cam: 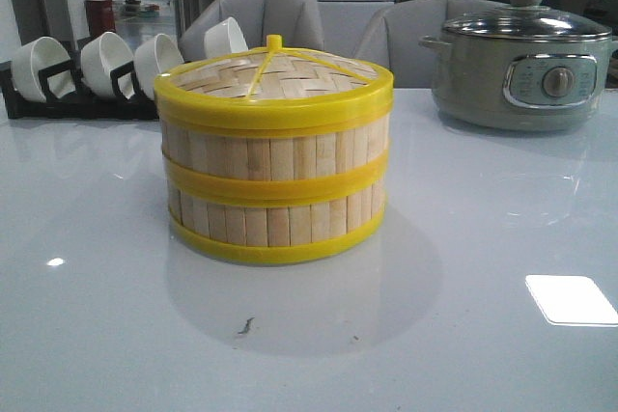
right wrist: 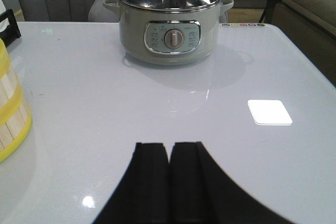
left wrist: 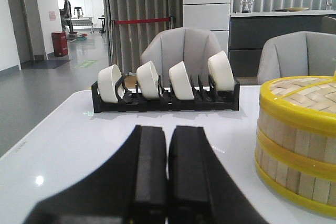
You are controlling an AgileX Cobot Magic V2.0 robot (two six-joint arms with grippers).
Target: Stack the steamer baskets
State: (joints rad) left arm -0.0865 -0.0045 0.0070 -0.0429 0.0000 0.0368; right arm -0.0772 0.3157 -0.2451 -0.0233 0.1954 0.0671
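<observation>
Yellow bands ring the two steamer baskets (cam: 275, 195), which already sit one on the other near the middle of the desk, a little toward its left edge, with the woven lid (cam: 273, 74) resting on top. By the look of it the stacking is done, and neither arm touches the stack.

In its wrist view the left gripper (left wrist: 167, 179) has its black pads pressed together on nothing, low over the desk, with the baskets off to one side and slightly ahead. The right gripper (right wrist: 169, 182) is likewise closed and empty, and only the curved edge of the stack shows at the side of its picture. The left arm seems the nearer of the two, since the stack fills more of its view. The stack's axis stands upright, so any further reach would have to come at the round wall from the side or at the rim from above.

Each wall is made of pale upright bamboo slats, matt and slightly uneven, held by smooth glossy yellow hoops. The lid is flat plaited bamboo with yellow ribs and a small knob. The desk (cam: 502, 238) is glossy pale grey and reflective. Toward its far right corner stands a grey-green electric pot (cam: 521, 69) with a glass lid; toward the far left, white bowls (cam: 106, 63) tilt in a black rack (left wrist: 163, 100).
</observation>
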